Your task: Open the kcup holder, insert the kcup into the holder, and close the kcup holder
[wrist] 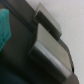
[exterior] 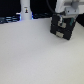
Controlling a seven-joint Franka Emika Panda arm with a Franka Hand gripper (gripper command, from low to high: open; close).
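Exterior view: the kcup holder, a black boxy block, stands toward the far edge of the white table, on the exterior view's right. Its front shows stacked drawer-like panels with pale edges; the picture is too blurred to tell whether either front is pulled out. The white arm comes down from the upper frame directly over the block, and the gripper sits at the block's top edge, touching or just above it; which cannot be told. Whether the jaws are parted or closed cannot be told from this view, as they merge with the dark block.

The arm's own white base column stands at the far edge on the exterior view's left, well apart from the block. Between the two, and across the whole near part of the table, the surface is bare white. The kcup cannot be made out on the table in this view.

Wrist view: a grey, flat-faced drawer front of the kcup holder fills the middle, with a second squared grey edge behind it, against dark surfaces. A green-teal patch shows at the frame edge beside the dark material; it may be the kcup's green top, but blur prevents confirmation. White table shows beyond the holder's edge.
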